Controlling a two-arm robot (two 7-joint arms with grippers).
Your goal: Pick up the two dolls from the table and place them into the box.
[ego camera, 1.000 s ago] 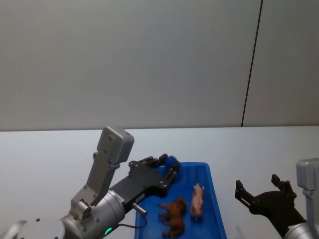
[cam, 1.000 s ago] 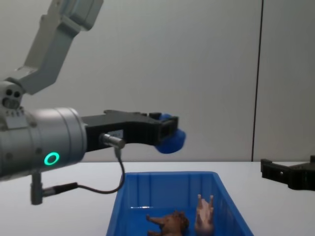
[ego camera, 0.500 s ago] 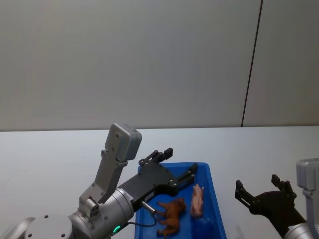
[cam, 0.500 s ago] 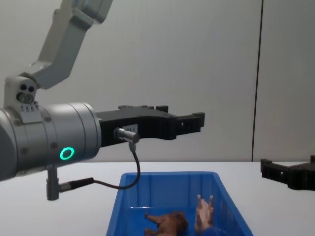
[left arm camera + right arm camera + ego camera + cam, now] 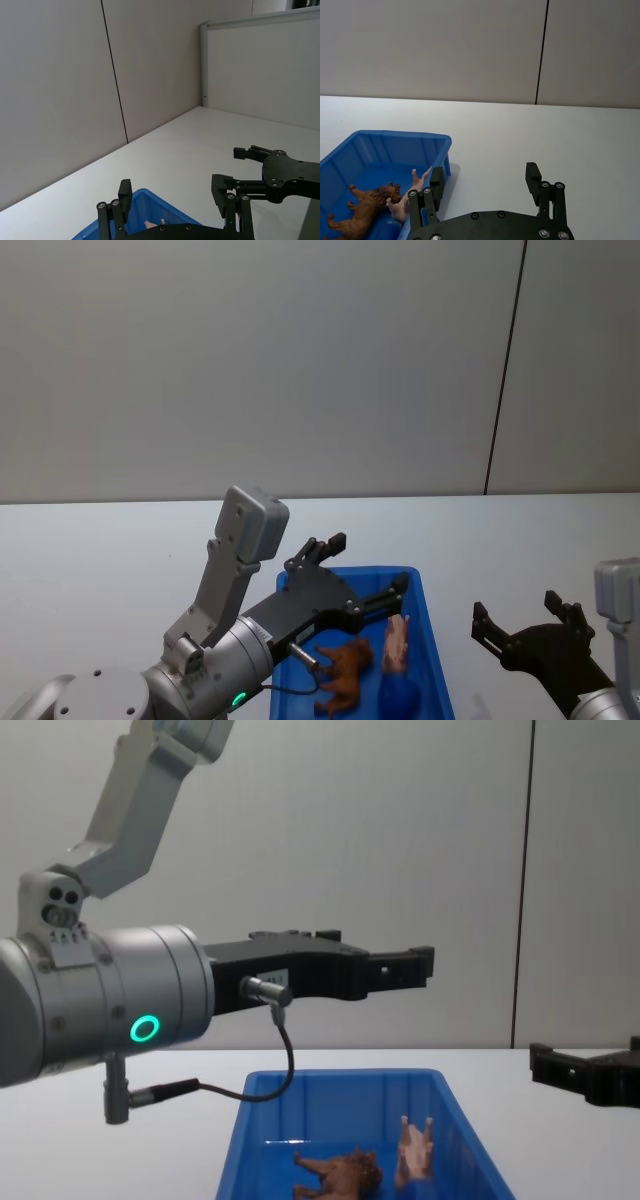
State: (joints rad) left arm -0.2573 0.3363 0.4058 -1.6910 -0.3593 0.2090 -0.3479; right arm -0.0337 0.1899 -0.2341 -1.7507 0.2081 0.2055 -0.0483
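We see bright blue box [image 5: 430, 640], brown maned doll [image 5: 345, 672], pale pink doll [image 5: 396, 643], blue ball [image 5: 400, 697], white table [image 5: 100, 560], black grippers.

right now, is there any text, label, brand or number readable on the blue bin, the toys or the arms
No readable text, label, brand or number anywhere.
Bright blue plastic ribbed bin: plain walls, no label.
Brown maned toy animal and pale pink pig-like toy: no markings.
Left arm's silver wrist housing: a glowing green ring light, not a character.
Left end effector and right end effector: bare black.
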